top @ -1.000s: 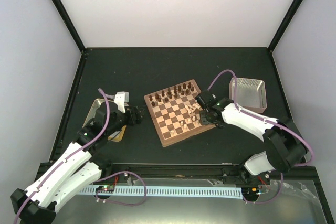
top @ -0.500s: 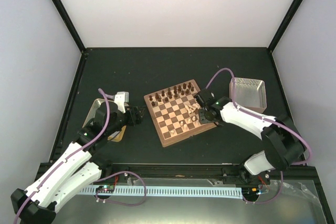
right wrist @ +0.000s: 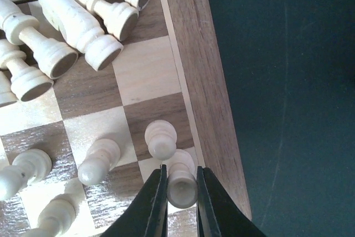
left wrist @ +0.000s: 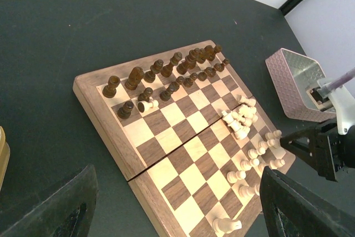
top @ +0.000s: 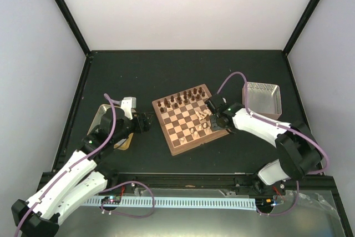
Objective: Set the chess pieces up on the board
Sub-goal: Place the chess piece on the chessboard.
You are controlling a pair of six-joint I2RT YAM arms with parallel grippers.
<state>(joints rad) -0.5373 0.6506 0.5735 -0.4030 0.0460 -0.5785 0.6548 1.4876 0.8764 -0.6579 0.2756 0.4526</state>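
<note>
The right claw [right wrist: 181, 184] is clamped on a cream pawn [right wrist: 181, 188], one finger on each side of its head. The pawn stands on a square in the outermost file of the chessboard [top: 177, 132], right against the brown border on the robot's right side. A second pawn [right wrist: 161, 140] stands just beside it, on the next square up that file. The left claw [top: 147, 122] hangs near the board's left edge with its jaws wide apart and nothing between them. In the right wrist view I count five cream pawns standing, the gripped one among them, and about six more cream pieces [right wrist: 77, 23] lying tumbled farther up the board, some cut off by the picture's edge. The dark chessmen [left wrist: 166, 70] crowd two rows at the far end, too close together to count surely, with one cream piece [left wrist: 145, 105] lying among them. There are two metal trays [top: 263, 99], the left one mostly hidden behind the left arm.
</note>
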